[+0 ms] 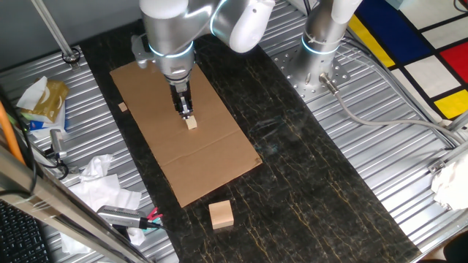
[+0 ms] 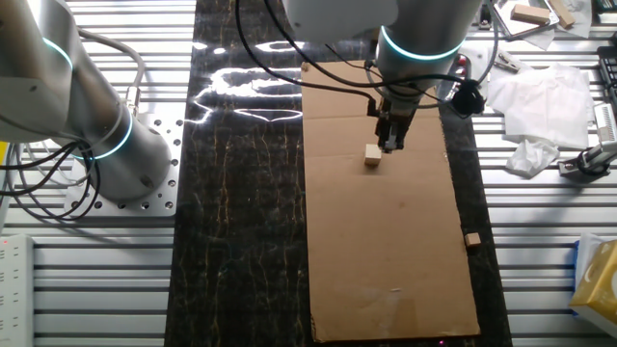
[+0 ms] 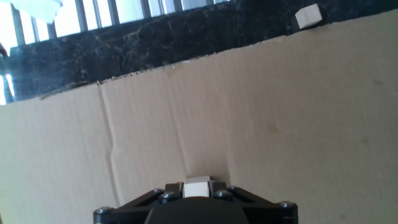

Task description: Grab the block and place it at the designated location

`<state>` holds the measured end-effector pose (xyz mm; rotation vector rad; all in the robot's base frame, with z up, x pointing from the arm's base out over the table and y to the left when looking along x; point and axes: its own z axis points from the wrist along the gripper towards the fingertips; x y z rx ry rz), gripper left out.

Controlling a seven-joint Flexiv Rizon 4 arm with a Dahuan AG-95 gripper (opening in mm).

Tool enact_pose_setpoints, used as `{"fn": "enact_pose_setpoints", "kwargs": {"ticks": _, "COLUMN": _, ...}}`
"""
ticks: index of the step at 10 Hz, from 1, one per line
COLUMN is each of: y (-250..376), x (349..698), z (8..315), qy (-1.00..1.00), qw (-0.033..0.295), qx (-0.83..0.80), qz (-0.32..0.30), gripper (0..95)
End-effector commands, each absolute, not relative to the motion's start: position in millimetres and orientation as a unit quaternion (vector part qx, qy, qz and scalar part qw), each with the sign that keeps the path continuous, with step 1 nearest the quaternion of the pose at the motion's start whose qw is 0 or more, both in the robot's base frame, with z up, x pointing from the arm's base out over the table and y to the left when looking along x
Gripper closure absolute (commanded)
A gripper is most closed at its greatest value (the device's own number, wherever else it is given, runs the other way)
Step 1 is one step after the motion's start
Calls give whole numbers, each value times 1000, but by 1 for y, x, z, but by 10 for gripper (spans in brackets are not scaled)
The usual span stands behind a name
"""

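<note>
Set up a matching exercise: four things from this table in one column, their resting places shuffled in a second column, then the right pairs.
Things:
1. tiny pale beige wooden cube
2. larger tan wooden block
3. small flat tan chip
4. crumpled white tissue

Places:
A. on the ribbed metal tabletop
B. on the black mat, beside a long edge of the sheet
C. on the flat brown cardboard sheet
D. on the black mat, past a short edge of the sheet

Pairs: 1-C, 2-D, 3-B, 4-A
</note>
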<state>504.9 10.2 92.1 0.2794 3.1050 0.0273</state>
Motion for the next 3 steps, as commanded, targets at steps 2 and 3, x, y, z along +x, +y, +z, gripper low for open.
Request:
{"fn": "enact_pose_setpoints", "kwargs": {"ticks": 2, "y": 11, "x": 504, "z": 94, "qy": 994, "qw": 9, "qx": 105, "qz": 8, "gripper": 950}}
{"fn": "enact_pose_setpoints", "kwargs": {"ticks": 3, "y": 11, "x": 504, "z": 94, "qy": 994, "qw": 9, "qx": 105, "qz": 9, "gripper": 950}}
